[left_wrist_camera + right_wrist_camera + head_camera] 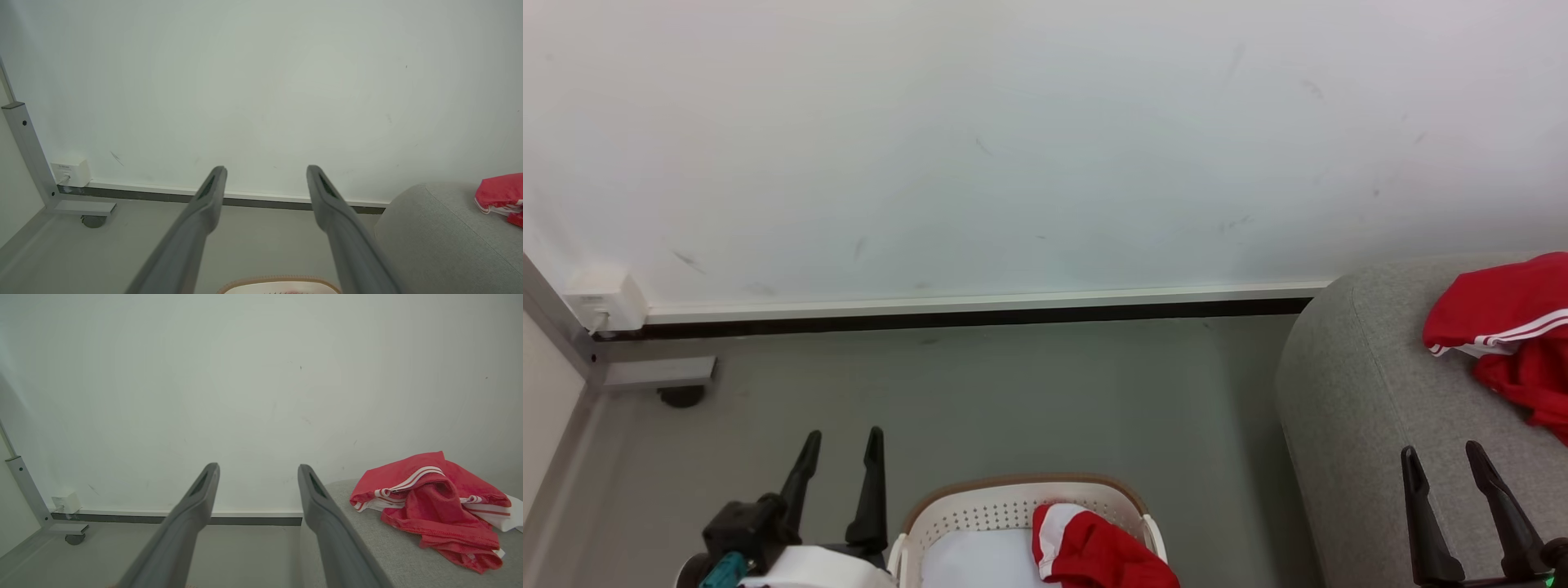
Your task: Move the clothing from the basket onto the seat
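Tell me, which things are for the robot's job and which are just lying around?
For the job: basket, red garment in the basket, seat, red garment on the seat.
Just lying about: white wall box, caster wheel, grey metal frame.

The cream-white perforated plastic basket with a brown rim (980, 510) is running off the head view's bottom edge, its red-and-white garment (1098, 555) being cut there too; the large light grey fabric seat (1347, 392) and the crumpled red white-striped garment (1503, 322) on it are being cropped at the right edge.
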You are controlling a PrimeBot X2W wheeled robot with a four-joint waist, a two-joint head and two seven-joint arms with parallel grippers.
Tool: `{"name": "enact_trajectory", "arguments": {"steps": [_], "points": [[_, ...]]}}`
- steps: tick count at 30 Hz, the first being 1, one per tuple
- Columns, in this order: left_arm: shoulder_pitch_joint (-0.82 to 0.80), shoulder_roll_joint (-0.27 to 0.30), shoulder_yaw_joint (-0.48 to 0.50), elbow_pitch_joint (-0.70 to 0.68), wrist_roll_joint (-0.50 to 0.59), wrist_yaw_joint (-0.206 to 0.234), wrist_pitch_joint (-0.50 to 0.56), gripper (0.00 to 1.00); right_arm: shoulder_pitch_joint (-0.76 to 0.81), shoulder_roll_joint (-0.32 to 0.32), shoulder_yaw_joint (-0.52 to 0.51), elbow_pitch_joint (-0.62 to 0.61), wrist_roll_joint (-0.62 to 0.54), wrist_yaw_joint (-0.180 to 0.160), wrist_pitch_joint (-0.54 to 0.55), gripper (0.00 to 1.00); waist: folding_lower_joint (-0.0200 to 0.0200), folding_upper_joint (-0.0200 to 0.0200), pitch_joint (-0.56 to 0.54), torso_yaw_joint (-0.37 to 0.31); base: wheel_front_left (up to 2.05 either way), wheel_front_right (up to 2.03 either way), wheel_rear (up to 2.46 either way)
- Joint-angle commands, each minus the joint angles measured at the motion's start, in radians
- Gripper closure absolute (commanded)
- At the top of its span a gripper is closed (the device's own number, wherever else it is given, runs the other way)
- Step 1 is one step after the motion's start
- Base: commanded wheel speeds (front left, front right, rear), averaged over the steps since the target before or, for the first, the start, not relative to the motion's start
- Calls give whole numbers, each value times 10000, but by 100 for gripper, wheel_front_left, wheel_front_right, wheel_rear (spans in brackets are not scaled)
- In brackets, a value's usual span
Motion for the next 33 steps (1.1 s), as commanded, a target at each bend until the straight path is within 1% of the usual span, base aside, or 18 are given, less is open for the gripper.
{"name": "enact_trajectory", "arguments": {"steps": [1,9,24,28,33], "points": [[57,10,49,37,67,-37,-5,0,-52,-7,-2,40,-71,-22,5,0,0,0,6,5,0,0,0],[-19,-37,138,100,213,-145,-5,0,-167,-79,37,83,-88,-22,5,0,0,0,22,26,0,0,0],[-59,-42,-30,142,1,-65,-5,0,-236,-39,126,164,16,-22,5,0,0,0,85,-103,0,0,0],[-66,-41,-96,236,21,-96,-5,0,-293,-76,175,196,64,-22,5,0,0,0,149,-232,0,0,0],[-199,-41,-248,560,33,-139,-5,0,-398,-184,165,326,67,-22,5,0,0,0,351,-559,0,0,0]]}}
